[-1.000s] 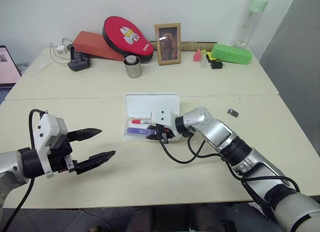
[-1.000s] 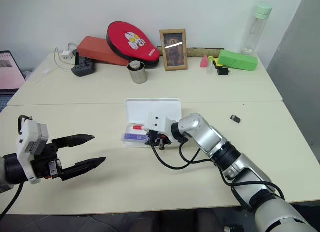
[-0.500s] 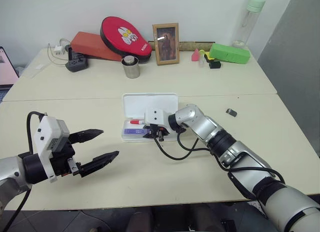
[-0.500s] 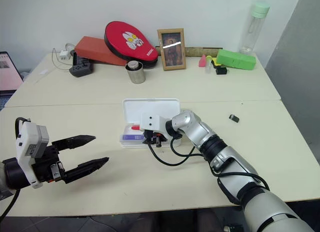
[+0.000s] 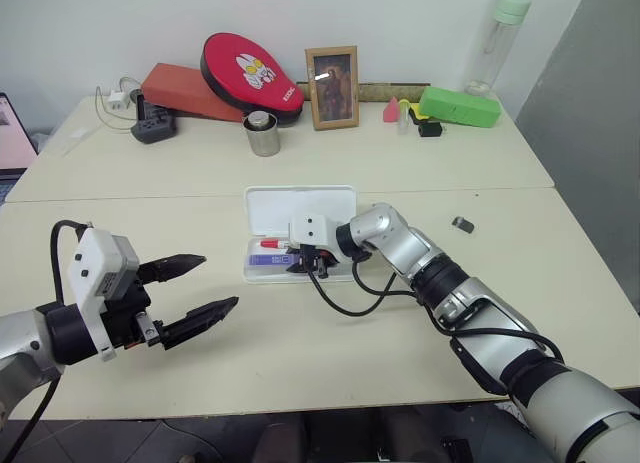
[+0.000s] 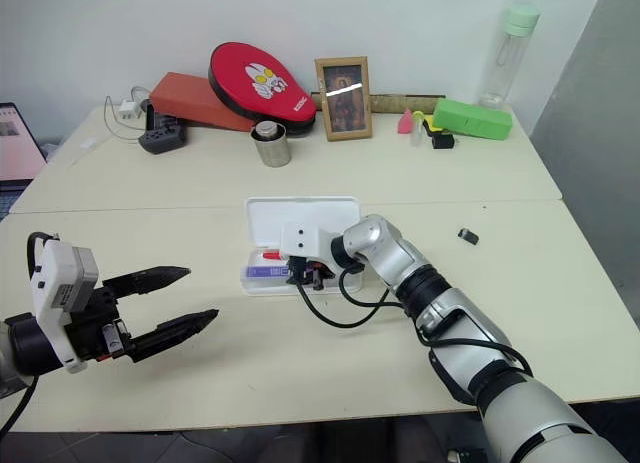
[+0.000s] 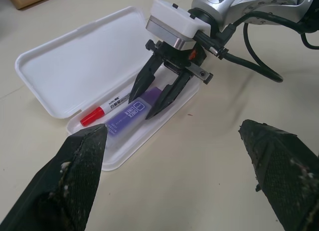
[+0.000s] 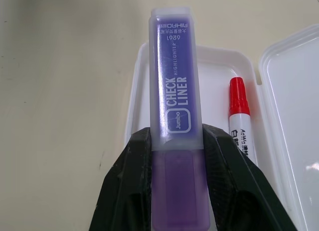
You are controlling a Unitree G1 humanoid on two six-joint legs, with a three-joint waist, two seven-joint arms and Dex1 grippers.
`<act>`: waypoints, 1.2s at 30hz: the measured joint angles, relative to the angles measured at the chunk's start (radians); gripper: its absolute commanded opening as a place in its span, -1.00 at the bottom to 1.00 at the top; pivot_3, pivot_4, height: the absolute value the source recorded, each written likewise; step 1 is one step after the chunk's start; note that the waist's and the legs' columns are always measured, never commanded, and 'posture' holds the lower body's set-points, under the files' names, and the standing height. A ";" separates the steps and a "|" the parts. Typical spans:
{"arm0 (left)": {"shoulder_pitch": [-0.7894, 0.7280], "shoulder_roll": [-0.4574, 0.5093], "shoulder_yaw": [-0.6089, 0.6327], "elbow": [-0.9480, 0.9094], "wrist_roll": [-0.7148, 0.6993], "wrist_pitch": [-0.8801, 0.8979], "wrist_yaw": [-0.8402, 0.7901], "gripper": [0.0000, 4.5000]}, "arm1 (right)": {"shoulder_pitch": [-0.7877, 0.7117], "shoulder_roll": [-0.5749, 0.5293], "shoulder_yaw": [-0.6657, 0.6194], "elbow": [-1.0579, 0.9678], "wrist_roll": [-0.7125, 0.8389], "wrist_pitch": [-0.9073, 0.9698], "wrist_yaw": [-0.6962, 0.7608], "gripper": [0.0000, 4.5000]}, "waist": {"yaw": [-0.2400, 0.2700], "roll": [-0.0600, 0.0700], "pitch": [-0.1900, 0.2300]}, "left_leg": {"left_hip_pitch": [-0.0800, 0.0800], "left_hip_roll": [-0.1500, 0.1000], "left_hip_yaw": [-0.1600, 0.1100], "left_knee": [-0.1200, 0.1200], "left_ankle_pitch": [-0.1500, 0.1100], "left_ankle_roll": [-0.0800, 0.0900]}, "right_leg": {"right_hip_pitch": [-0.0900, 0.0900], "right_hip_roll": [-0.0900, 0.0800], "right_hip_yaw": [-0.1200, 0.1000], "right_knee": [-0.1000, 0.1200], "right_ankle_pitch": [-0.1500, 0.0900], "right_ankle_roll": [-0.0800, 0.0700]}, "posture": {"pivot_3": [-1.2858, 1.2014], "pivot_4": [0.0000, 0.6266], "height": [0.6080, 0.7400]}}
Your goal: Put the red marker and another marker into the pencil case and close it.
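Pencil case [image 5: 300,208], a flat translucent white plastic box with rounded corners, lies open mid-tabletop [image 5: 300,363], hinged lid folded back flat on the far side. Nearest: left claw [image 5: 190,288] hovers apart from everything, black fingers spread wide, empty. Beyond it, right claw [image 7: 155,98] is clamped on the stubby purple highlighter marker [image 8: 175,111], fingers pinching the lilac rear barrel, cap end reaching into the tray. Beside it in the tray, lid side, lies the slim white-barrelled red-capped marker [image 7: 107,107]. Judgement: both markers light, rigid, smooth plastic; flat-sided purple body suits a side pinch and won't roll when dropped. Case likely thin, flexy and light; may skate when the lid is pushed. Best hold: lid's free far edge, tray steadied by other claw.
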 measured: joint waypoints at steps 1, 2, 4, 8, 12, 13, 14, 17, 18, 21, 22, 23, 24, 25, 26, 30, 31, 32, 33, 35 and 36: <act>0.000 0.000 -0.003 0.000 0.000 -0.003 0.000 1.00 | 0.000 0.001 -0.003 0.000 -0.004 0.001 0.001 -0.21 | 0.000 0.000 0.000 | 0.000 0.000 0.000 0.000 0.000 0.000 | 0.000 0.000 0.000 0.000 0.000 0.000 | 0.03 -0.52 1.00; 0.001 0.000 -0.006 0.000 0.000 -0.004 0.000 1.00 | 0.000 0.003 -0.004 0.000 -0.006 0.002 0.002 -0.15 | 0.000 0.000 0.000 | 0.000 0.000 0.000 0.000 0.000 0.000 | 0.000 0.000 0.000 0.000 0.000 0.000 | 0.03 -0.52 1.00; 0.002 0.001 -0.008 0.001 0.001 -0.007 0.001 1.00 | 0.000 0.007 -0.006 0.000 -0.007 0.006 0.006 0.07 | 0.000 0.000 0.000 | 0.000 0.000 0.000 0.000 0.000 0.000 | 0.000 0.000 0.000 0.000 0.000 0.000 | 0.03 -0.52 1.00; 0.005 0.002 -0.008 0.001 0.002 -0.011 0.001 1.00 | -0.003 0.011 -0.008 0.000 -0.007 0.018 0.018 0.58 | 0.000 0.000 0.000 | 0.000 0.000 0.000 0.000 0.000 0.000 | 0.000 0.000 0.000 0.000 0.000 0.000 | 0.03 -0.52 1.00; 0.006 0.004 -0.009 0.003 0.003 -0.019 0.001 1.00 | -0.003 0.012 -0.013 -0.013 -0.007 0.029 0.026 0.99 | 0.000 0.000 0.000 | 0.000 0.000 0.000 0.000 0.000 0.000 | 0.000 0.000 0.000 0.000 0.000 0.000 | 0.03 -0.52 1.00; 0.005 0.006 -0.010 0.004 0.003 -0.020 0.001 1.00 | -0.003 0.012 -0.017 -0.021 -0.007 0.033 0.026 0.99 | 0.000 0.000 0.000 | 0.000 0.000 0.000 0.000 0.000 0.000 | 0.000 0.000 0.000 0.000 0.000 0.000 | 0.03 -0.52 1.00; 0.005 0.008 -0.012 0.005 0.003 -0.021 0.001 1.00 | -0.003 0.012 -0.023 -0.028 -0.006 0.038 0.029 0.99 | 0.000 0.000 0.000 | 0.000 0.000 0.000 0.000 0.000 0.000 | 0.000 0.000 0.000 0.000 0.000 0.000 | 0.03 -0.52 1.00; -0.003 0.017 -0.018 0.007 0.003 -0.022 0.002 1.00 | -0.002 0.007 -0.036 -0.062 -0.005 0.057 0.042 0.99 | 0.000 0.000 0.000 | 0.000 0.000 0.000 0.000 0.000 0.000 | 0.000 0.000 0.000 0.000 0.000 0.000 | 0.03 -0.52 1.00; -0.018 0.019 -0.030 0.010 0.002 -0.025 0.002 1.00 | 0.001 -0.001 -0.046 -0.090 0.001 0.071 0.047 0.99 | 0.000 0.000 0.000 | 0.000 0.000 0.000 0.000 0.000 0.000 | 0.000 0.000 0.000 0.000 0.000 0.000 | 0.03 -0.52 1.00; -0.121 0.023 -0.120 0.056 0.011 -0.042 0.012 1.00 | 0.050 -0.049 -0.110 -0.266 0.066 0.173 0.068 0.99 | 0.008 0.000 0.000 | -0.001 -0.001 -0.001 0.000 0.000 -0.001 | 0.000 0.000 -0.002 -0.001 0.000 0.000 | 0.03 -0.52 1.00; -0.164 0.022 -0.159 0.072 0.015 -0.050 0.018 1.00 | 0.074 -0.071 -0.142 -0.331 0.092 0.217 0.067 0.99 | 0.011 0.000 0.000 | -0.002 -0.002 -0.001 0.001 0.000 -0.001 | 0.000 0.000 -0.002 -0.001 0.000 0.000 | 0.03 -0.52 1.00; -0.214 0.022 -0.206 0.088 0.024 -0.059 0.020 1.00 | 0.104 -0.106 -0.179 -0.405 0.123 0.270 0.065 0.99 | 0.015 0.000 0.000 | -0.002 -0.002 -0.001 0.001 0.000 -0.001 | 0.000 0.000 -0.002 -0.001 0.000 0.000 | 0.03 -0.52 1.00; -0.243 0.021 -0.239 0.096 0.031 -0.069 0.021 1.00 | 0.126 -0.139 -0.212 -0.461 0.149 0.313 0.065 0.99 | 0.017 0.000 0.000 | -0.003 -0.002 0.000 0.001 0.000 -0.001 | 0.000 0.000 -0.002 -0.001 0.000 0.000 | 0.03 -0.52 1.00; -0.276 0.018 -0.279 0.114 0.040 -0.074 0.021 1.00 | 0.145 -0.174 -0.243 -0.508 0.165 0.354 0.063 0.99 | 0.015 0.000 0.000 | -0.002 -0.002 0.001 0.001 0.000 -0.001 | 0.000 0.000 0.000 -0.001 0.000 0.000 | 0.03 -0.52 1.00; -0.328 0.001 -0.324 0.136 0.054 -0.090 0.022 1.00 | 0.172 -0.226 -0.278 -0.567 0.187 0.402 0.063 0.99 | 0.020 0.001 0.001 | -0.003 -0.003 0.000 0.001 0.000 -0.001 | 0.000 -0.001 -0.002 -0.001 0.000 0.001 | 0.03 -0.52 1.00; -0.506 -0.090 -0.496 0.241 0.116 -0.142 0.021 1.00 | 0.248 -0.427 -0.382 -0.654 0.205 0.533 0.034 0.99 | 0.024 0.001 0.001 | -0.003 -0.003 0.003 0.001 0.000 0.000 | 0.000 0.000 -0.002 -0.001 0.000 0.001 | 0.03 -0.52 1.00; -0.526 -0.103 -0.528 0.253 0.127 -0.151 0.020 1.00 | 0.261 -0.458 -0.401 -0.652 0.203 0.544 0.026 0.99 | 0.019 0.001 0.001 | -0.003 -0.002 0.004 0.001 0.000 0.000 | 0.000 0.001 -0.002 -0.001 0.000 0.001 | 0.03 -0.52 1.00; -0.553 -0.122 -0.561 0.272 0.138 -0.158 0.018 1.00 | 0.271 -0.489 -0.405 -0.641 0.199 0.541 0.024 0.99 | 0.014 0.001 0.001 | -0.003 -0.002 0.005 0.001 0.000 0.000 | 0.000 0.001 -0.001 -0.001 0.000 0.001 | 0.03 -0.52 1.00; -0.598 -0.154 -0.601 0.303 0.155 -0.168 0.014 1.00 | 0.282 -0.526 -0.404 -0.604 0.189 0.511 0.024 0.99 | 0.009 0.002 0.001 | -0.003 -0.002 0.005 0.001 0.000 0.000 | 0.000 0.001 -0.001 -0.001 0.000 0.001 | 0.03 -0.52 1.00; -0.665 -0.211 -0.661 0.342 0.175 -0.196 0.000 1.00 | 0.290 -0.569 -0.401 -0.489 0.163 0.461 0.015 0.99 | 0.003 0.001 0.001 | -0.003 -0.002 0.006 0.001 0.000 0.000 | 0.000 0.002 -0.001 -0.001 0.000 0.000 | 0.03 -0.52 1.00; -0.691 -0.230 -0.690 0.359 0.187 -0.205 -0.006 1.00 | 0.290 -0.577 -0.401 -0.424 0.149 0.441 0.003 0.99 | -0.001 0.001 0.001 | -0.002 -0.002 0.007 0.001 0.000 0.000 | 0.001 0.002 0.000 0.000 0.000 0.000 | 0.03 -0.52 1.00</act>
